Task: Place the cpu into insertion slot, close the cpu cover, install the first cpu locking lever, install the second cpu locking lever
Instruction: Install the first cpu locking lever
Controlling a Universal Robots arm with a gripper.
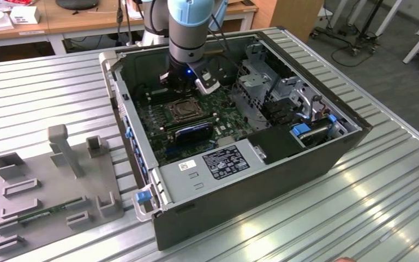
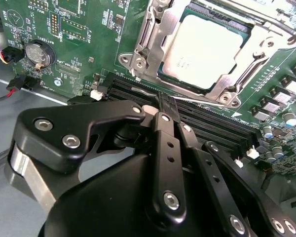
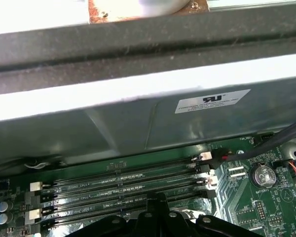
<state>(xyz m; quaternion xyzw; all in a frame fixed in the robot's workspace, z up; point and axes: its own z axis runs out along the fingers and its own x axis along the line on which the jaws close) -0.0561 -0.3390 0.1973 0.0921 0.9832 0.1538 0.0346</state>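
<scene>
The cpu [image 2: 204,49] lies seated in the insertion slot [image 2: 130,61], its pale metal top facing up. The cpu cover [image 2: 153,37] is folded down flat over that slot, framing the chip through its window. Whether the locking levers beside the slot are latched, I cannot tell.

The claw [image 2: 166,101] hangs just beside the insertion slot, over the black memory slots [image 2: 222,128] that run along one edge of it. Its fingers are pressed together at the tips and hold nothing. The memory slots [image 3: 123,185] and the claw [image 3: 160,201] also appear in the first wrist view.

In the exterior view, the arm [image 1: 187,33] reaches down into the open computer case [image 1: 268,180], which encloses the slot and rests on the ribbed metal surface [image 1: 384,207].
</scene>
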